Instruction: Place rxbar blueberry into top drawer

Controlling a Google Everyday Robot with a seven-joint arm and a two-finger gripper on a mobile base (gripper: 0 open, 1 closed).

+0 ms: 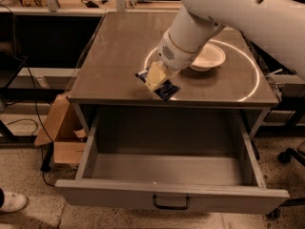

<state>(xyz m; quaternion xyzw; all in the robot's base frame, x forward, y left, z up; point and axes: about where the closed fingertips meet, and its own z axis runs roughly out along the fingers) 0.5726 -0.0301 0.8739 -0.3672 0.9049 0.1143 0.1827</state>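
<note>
The rxbar blueberry (164, 87) is a dark blue flat bar held in my gripper (156, 77), just above the front edge of the brown counter (114, 56). The gripper's pale fingers are shut on the bar, and the bar's ends stick out on both sides. The top drawer (171, 168) is pulled wide open below the counter, grey and empty inside, with a dark pull handle (171, 204) at the centre of its front panel. The bar hangs near the counter's front lip, behind the drawer's opening.
A white bowl (209, 57) sits on the counter behind my arm, to the right. A cardboard box (62, 132) stands on the floor left of the drawer. A shoe (12, 202) is at the lower left. A chair base (293, 156) is at the right.
</note>
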